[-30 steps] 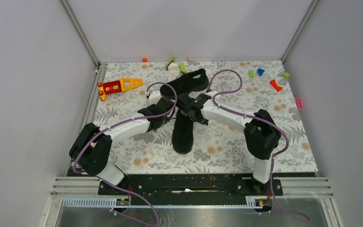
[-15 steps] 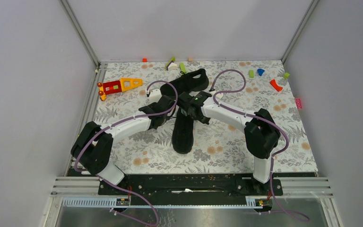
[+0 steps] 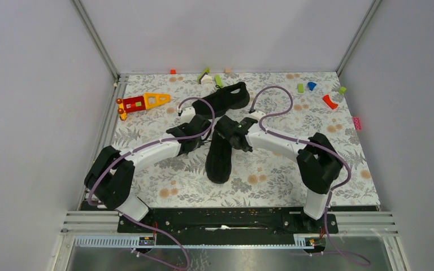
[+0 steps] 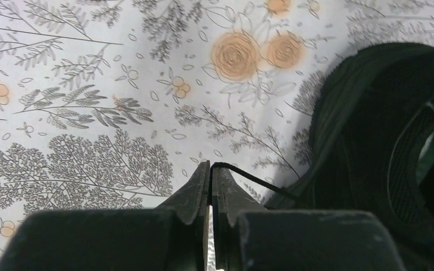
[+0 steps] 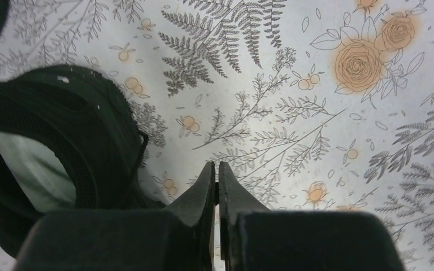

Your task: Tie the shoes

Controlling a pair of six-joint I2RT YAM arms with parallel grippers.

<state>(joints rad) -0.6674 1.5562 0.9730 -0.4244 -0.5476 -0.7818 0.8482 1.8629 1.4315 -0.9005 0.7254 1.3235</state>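
Left claw [image 4: 210, 167] pinches a lace [image 4: 251, 179], arm stretched low beside the shoe [image 4: 367, 141].

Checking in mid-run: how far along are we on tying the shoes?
Done: the far shoe looks tied; a small bow is visible at its laces. In hand: the left gripper pinches a lace running to the near shoe; the right gripper is shut beside that shoe, with no lace visible in its tips. Left: tie this one.
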